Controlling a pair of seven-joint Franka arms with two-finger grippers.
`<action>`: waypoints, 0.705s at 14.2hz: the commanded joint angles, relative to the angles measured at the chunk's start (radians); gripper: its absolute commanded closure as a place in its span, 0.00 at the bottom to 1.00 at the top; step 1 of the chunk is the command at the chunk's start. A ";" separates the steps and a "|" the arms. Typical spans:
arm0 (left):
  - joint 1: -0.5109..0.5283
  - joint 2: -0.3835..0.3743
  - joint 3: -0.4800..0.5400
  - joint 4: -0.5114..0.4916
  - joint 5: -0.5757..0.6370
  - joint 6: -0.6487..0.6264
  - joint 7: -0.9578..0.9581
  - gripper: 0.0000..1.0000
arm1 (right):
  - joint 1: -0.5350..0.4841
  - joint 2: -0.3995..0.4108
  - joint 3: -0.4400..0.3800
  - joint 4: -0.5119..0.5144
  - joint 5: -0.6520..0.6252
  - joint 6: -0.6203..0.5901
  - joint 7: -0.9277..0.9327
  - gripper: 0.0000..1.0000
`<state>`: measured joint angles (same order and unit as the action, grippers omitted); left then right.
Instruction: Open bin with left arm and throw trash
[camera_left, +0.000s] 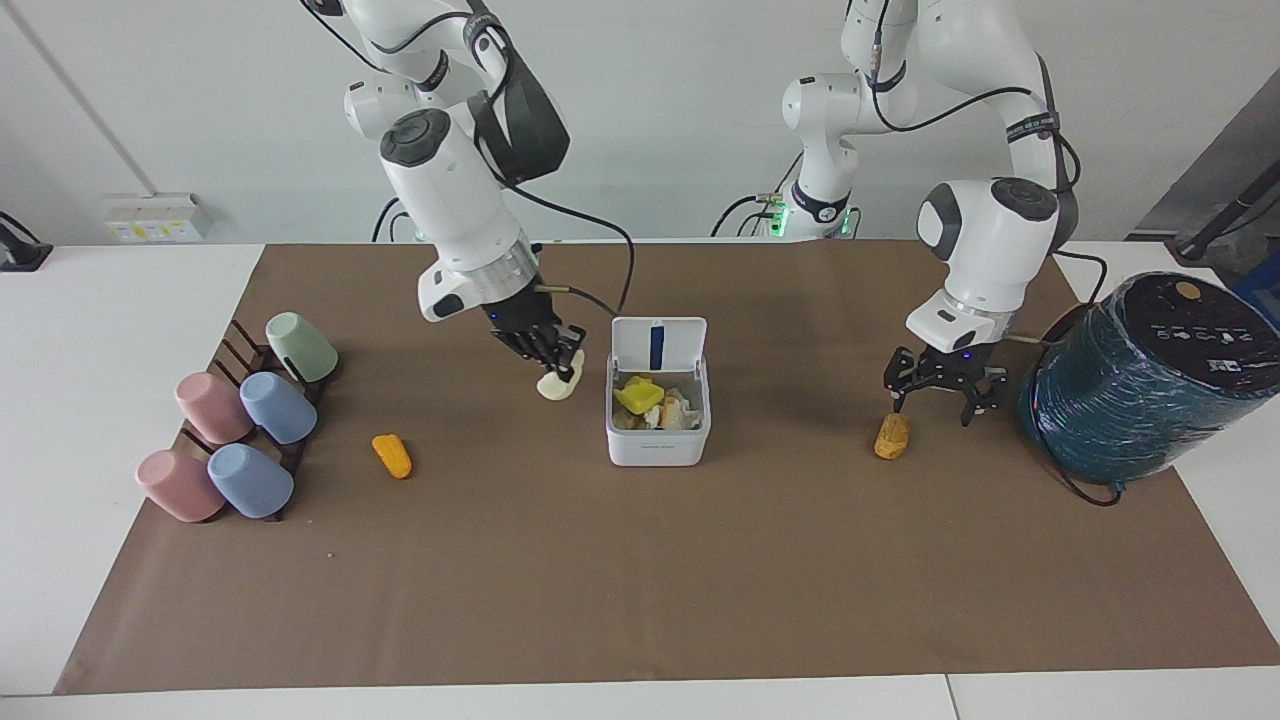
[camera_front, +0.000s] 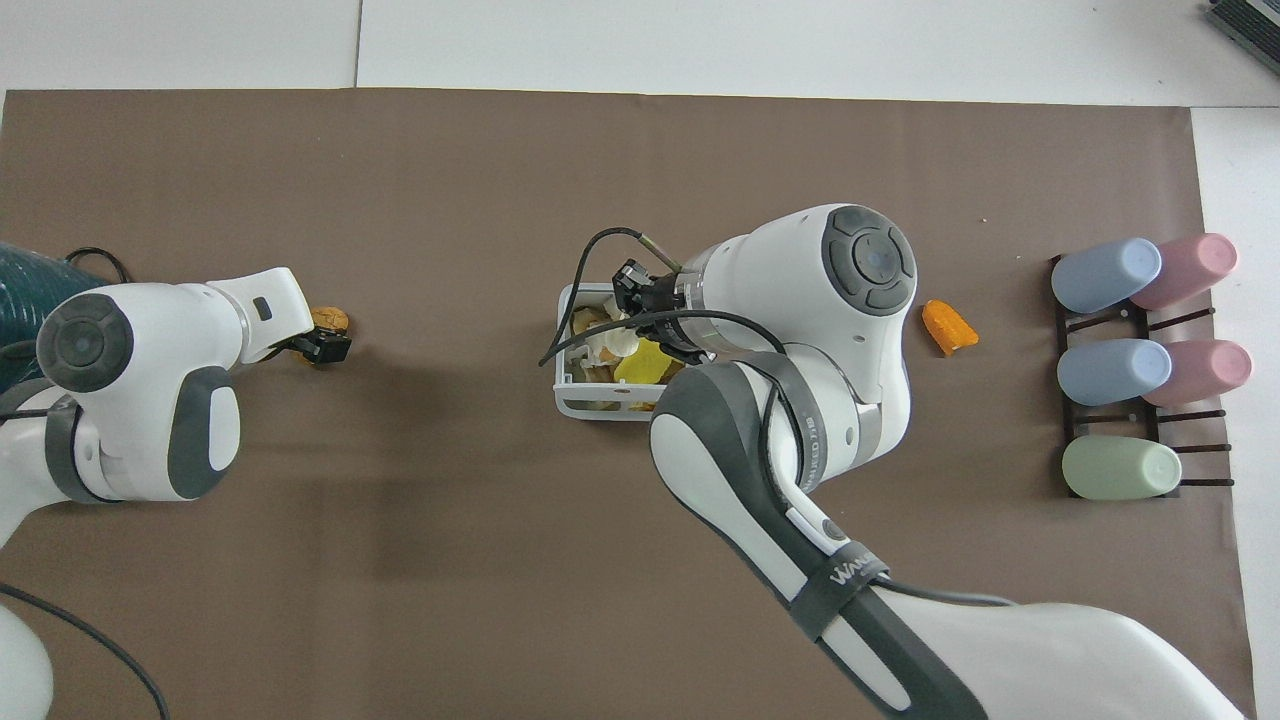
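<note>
The white bin (camera_left: 657, 440) stands mid-mat with its lid (camera_left: 657, 345) upright and open, and scraps lie inside. My right gripper (camera_left: 552, 362) is shut on the cream-white trash lump (camera_left: 558, 386) and holds it up at the bin's edge toward the right arm's end. In the overhead view this gripper (camera_front: 628, 318) and lump (camera_front: 618, 343) are over the bin's rim (camera_front: 575, 405). My left gripper (camera_left: 935, 392) is open, low over an orange trash lump (camera_left: 892, 436) that is partly covered in the overhead view (camera_front: 328, 317). A second orange lump (camera_left: 392, 455) lies toward the right arm's end.
A large teal wrapped cylinder (camera_left: 1150, 380) lies at the left arm's end, close to my left gripper. Several pastel cups on a dark rack (camera_left: 240, 430) sit at the right arm's end. The brown mat (camera_left: 640, 580) covers the table.
</note>
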<state>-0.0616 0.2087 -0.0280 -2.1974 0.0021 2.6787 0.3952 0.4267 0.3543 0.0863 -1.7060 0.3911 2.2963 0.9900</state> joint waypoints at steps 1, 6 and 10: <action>0.002 0.014 0.002 -0.004 -0.011 0.040 0.014 0.48 | -0.003 -0.011 0.001 -0.043 0.029 0.023 0.004 1.00; -0.003 -0.002 0.002 0.008 -0.010 0.023 -0.006 1.00 | 0.000 -0.003 0.001 -0.073 0.029 0.058 0.002 1.00; -0.020 -0.078 -0.004 0.085 -0.010 -0.109 -0.028 1.00 | 0.009 -0.002 0.001 -0.087 0.029 0.074 0.004 0.83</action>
<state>-0.0631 0.1821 -0.0334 -2.1512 0.0020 2.6663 0.3865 0.4305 0.3623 0.0853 -1.7707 0.3945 2.3407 0.9901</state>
